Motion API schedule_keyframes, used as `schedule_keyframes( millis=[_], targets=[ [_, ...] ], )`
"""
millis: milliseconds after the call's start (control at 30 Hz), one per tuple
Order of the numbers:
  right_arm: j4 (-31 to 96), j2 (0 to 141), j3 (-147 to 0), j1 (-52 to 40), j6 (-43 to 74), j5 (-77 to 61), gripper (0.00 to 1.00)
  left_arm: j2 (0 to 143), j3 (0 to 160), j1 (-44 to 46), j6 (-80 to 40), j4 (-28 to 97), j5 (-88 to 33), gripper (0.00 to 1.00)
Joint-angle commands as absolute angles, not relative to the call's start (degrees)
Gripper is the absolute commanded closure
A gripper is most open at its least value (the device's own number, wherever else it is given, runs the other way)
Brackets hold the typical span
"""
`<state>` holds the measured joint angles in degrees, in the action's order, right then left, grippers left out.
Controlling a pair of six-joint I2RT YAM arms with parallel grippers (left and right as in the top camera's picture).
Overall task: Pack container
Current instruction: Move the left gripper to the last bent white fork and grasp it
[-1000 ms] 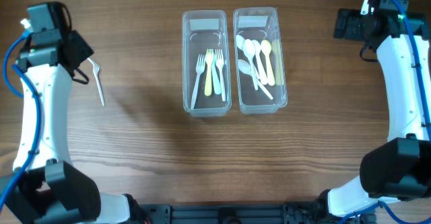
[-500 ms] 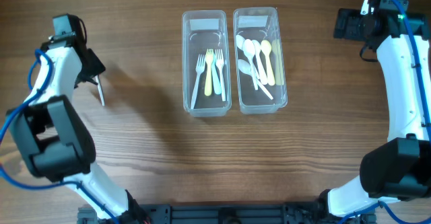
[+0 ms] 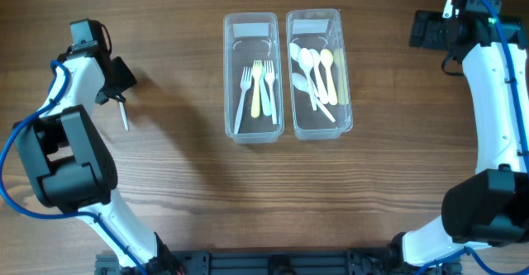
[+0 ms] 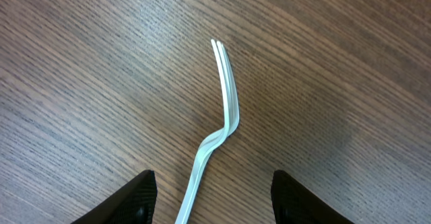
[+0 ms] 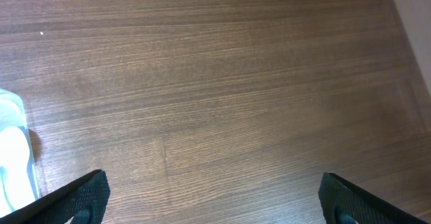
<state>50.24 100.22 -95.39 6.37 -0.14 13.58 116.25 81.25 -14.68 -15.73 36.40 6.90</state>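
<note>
1 white fork (image 4: 225, 116) lies loose on the table (image 3: 190, 184), well to the left of the 2 clear containers. It is the only piece not yet packed. Over the last second the left arm has swung round and brought the left gripper (image 4: 217, 187) over the handle end of that fork. The fork itself has not shifted on the wood.

In the wrist view the handle runs down between the 2 dark fingertips (image 4: 145, 194). They stand apart on either side of it, so the jaws are open and nothing is pinched yet. The right gripper (image 5: 212, 180) has not moved. It hangs at the far right corner over bare wood with its jaws spread wide and empty.

The left container (image 3: 227, 77) already holds 4 forks. The right container (image 3: 312, 26) holds several spoons. The task therefore looks nearly finished: the left arm now seems lined up to close on the handle, and the fork would most likely go in with the other forks.
</note>
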Motion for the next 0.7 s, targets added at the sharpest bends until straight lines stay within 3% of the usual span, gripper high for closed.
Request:
schedule_keyframes(
  millis=[0,667],
  targets=[
    [50.17,99.96,-96.05,6.24,-0.67,14.57,0.00,117.25,80.79,-14.92,-15.09,35.75,5.80,0.43],
    [50.15,99.96,-96.05,6.24,-0.67,14.57,0.00,122.02,80.47,-14.92,-12.14,36.18,3.55,0.42]
  ],
)
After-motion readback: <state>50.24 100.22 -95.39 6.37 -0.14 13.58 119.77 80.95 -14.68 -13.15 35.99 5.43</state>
